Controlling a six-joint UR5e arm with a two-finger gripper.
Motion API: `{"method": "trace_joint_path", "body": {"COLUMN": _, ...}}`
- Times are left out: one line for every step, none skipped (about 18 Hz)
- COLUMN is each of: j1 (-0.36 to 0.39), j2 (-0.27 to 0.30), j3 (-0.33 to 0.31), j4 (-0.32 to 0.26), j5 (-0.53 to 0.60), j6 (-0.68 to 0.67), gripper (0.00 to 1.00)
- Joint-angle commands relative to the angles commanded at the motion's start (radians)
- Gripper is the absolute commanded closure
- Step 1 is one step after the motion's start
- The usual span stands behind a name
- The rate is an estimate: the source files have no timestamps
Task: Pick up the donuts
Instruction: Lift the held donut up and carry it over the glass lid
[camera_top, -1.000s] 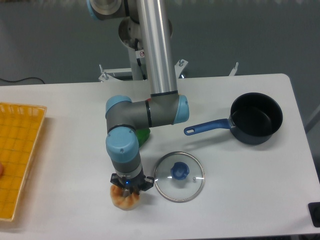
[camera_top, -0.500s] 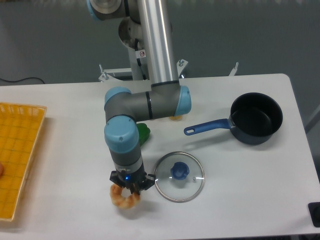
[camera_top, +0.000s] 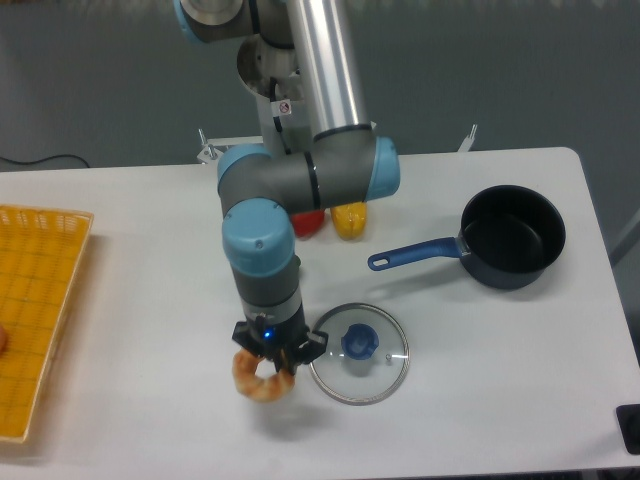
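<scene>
The donut (camera_top: 258, 381), a golden-tan ring with a centre hole, hangs below my gripper (camera_top: 271, 367) near the front of the table. The gripper is shut on the donut's right side, and the ring looks lifted off the white table (camera_top: 140, 300). It hangs just left of the glass lid. The gripper's fingers can be seen where they meet the ring.
A round glass lid (camera_top: 359, 353) with a blue knob lies right of the donut. A dark pot (camera_top: 511, 236) with a blue handle stands at the right. A red pepper (camera_top: 308, 224) and a yellow pepper (camera_top: 348, 221) sit behind the arm. A yellow basket (camera_top: 35, 310) is at the left edge.
The arm has risen and shifted right with the donut in the gripper, lifting it off the table. The elbow's move uncovered the red and yellow peppers and hid the green one.
</scene>
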Motion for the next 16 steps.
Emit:
{"method": "trace_joint_path", "body": {"j1": 0.012, "j2": 0.009, "j3": 0.0, "j4": -0.018, "j5": 0.0, "j6": 0.023, "gripper": 0.74}}
{"method": "trace_joint_path", "body": {"j1": 0.026, "j2": 0.018, "j3": 0.0, "j4": -0.032, "j5": 0.0, "j6": 0.051, "gripper": 0.74}}
{"method": "trace_joint_path", "body": {"j1": 0.04, "j2": 0.028, "j3": 0.0, "j4": -0.048, "j5": 0.0, "j6": 0.083, "gripper": 0.74}}
{"method": "trace_joint_path", "body": {"j1": 0.052, "j2": 0.032, "j3": 0.0, "j4": -0.061, "j5": 0.0, "j6": 0.115, "gripper": 0.74}}
{"method": "trace_joint_path", "body": {"j1": 0.066, "j2": 0.034, "j3": 0.0, "j4": -0.072, "j5": 0.0, "j6": 0.144, "gripper": 0.74}}
{"method": "trace_joint_path", "body": {"j1": 0.078, "j2": 0.04, "j3": 0.0, "j4": -0.081, "j5": 0.003, "j6": 0.17, "gripper": 0.74}}
{"method": "trace_joint_path", "body": {"j1": 0.092, "j2": 0.041, "j3": 0.0, "j4": -0.094, "j5": 0.005, "j6": 0.198, "gripper": 0.74}}
{"method": "trace_joint_path", "body": {"j1": 0.109, "j2": 0.046, "j3": 0.0, "j4": -0.104, "j5": 0.005, "j6": 0.224, "gripper": 0.74}}
{"method": "trace_joint_path", "body": {"j1": 0.124, "j2": 0.052, "j3": -0.002, "j4": -0.115, "j5": 0.005, "j6": 0.258, "gripper": 0.74}}
{"method": "trace_joint_path", "body": {"j1": 0.135, "j2": 0.054, "j3": -0.002, "j4": -0.121, "j5": 0.008, "j6": 0.291, "gripper": 0.74}}
{"method": "trace_joint_path", "body": {"j1": 0.146, "j2": 0.054, "j3": -0.002, "j4": -0.127, "j5": 0.009, "j6": 0.319, "gripper": 0.74}}
{"method": "trace_joint_path", "body": {"j1": 0.158, "j2": 0.054, "j3": -0.003, "j4": -0.131, "j5": 0.011, "j6": 0.345, "gripper": 0.74}}
{"method": "trace_joint_path", "body": {"j1": 0.167, "j2": 0.054, "j3": -0.006, "j4": -0.137, "j5": 0.012, "j6": 0.367, "gripper": 0.74}}
{"method": "trace_joint_path", "body": {"j1": 0.176, "j2": 0.054, "j3": -0.009, "j4": -0.137, "j5": 0.014, "j6": 0.387, "gripper": 0.74}}
{"method": "trace_joint_path", "body": {"j1": 0.186, "j2": 0.052, "j3": -0.012, "j4": -0.137, "j5": 0.014, "j6": 0.403, "gripper": 0.74}}
{"method": "trace_joint_path", "body": {"j1": 0.195, "j2": 0.054, "j3": -0.014, "j4": -0.137, "j5": 0.014, "j6": 0.416, "gripper": 0.74}}
